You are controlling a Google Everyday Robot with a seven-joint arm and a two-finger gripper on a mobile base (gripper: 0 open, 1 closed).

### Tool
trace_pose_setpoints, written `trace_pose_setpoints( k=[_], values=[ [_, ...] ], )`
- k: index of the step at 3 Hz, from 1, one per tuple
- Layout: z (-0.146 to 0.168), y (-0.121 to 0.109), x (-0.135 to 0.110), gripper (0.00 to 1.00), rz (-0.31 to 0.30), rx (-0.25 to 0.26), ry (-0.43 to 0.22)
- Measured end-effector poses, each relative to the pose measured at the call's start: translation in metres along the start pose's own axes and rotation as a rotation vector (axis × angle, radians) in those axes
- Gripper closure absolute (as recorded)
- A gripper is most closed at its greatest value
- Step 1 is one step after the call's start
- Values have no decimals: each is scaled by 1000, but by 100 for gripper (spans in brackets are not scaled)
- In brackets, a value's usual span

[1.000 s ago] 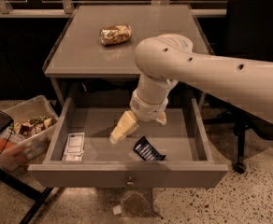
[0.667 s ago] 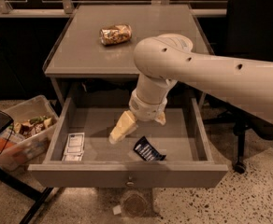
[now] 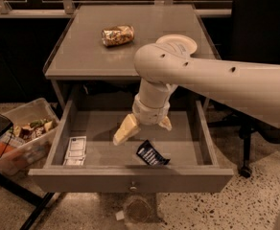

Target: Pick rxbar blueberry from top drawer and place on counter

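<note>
Dim room with a speckled floor (image 3: 212,210), seen from above and in front of a grey cabinet. Its flat grey worktop (image 3: 82,56) has a clear raised rim. Toward the back of the worktop, a shiny gold-and-silver foil can (image 3: 117,35) lies on its side. To its right sits a round white dish (image 3: 177,44), partly hidden by the robot's arm.

Below the worktop the top drawer (image 3: 82,180) stands open toward the viewer, with a small round knob (image 3: 134,187) at the middle of its front panel. A thick cream-coloured arm (image 3: 216,80) reaches in from the right, bends at a rounded joint over the worktop's front edge, and points down into the drawer. At its end the tool (image 3: 145,127) hangs over the middle of the drawer floor, its two pale fingers (image 3: 125,131) spread apart with nothing between them.

The rxbar blueberry (image 3: 152,154), a small dark navy wrapper with white print, lies flat on the drawer floor, slightly right of centre and near the front panel, just below the tool. The tool is not touching it. A white printed flat packet (image 3: 75,150) lies at the drawer's front left corner, well apart from the bar.

Left of the cabinet, a clear plastic bin (image 3: 32,110) on the floor holds mixed items. A dark office chair (image 3: 260,28) stands at the right, behind the arm.
</note>
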State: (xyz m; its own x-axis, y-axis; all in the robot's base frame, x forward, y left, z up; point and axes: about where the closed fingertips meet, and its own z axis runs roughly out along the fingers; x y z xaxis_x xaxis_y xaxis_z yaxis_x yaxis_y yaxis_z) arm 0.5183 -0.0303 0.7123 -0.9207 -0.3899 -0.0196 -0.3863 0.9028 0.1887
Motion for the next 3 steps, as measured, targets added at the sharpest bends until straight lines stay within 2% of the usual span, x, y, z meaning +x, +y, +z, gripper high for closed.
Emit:
trace_pose_setpoints(
  k=[1, 2, 3],
  values=[
    [28, -22, -5, 0, 159, 29, 43],
    [60, -42, -4, 0, 281, 32, 89],
    [85, -52, 3, 0, 346, 26, 129]
  ],
)
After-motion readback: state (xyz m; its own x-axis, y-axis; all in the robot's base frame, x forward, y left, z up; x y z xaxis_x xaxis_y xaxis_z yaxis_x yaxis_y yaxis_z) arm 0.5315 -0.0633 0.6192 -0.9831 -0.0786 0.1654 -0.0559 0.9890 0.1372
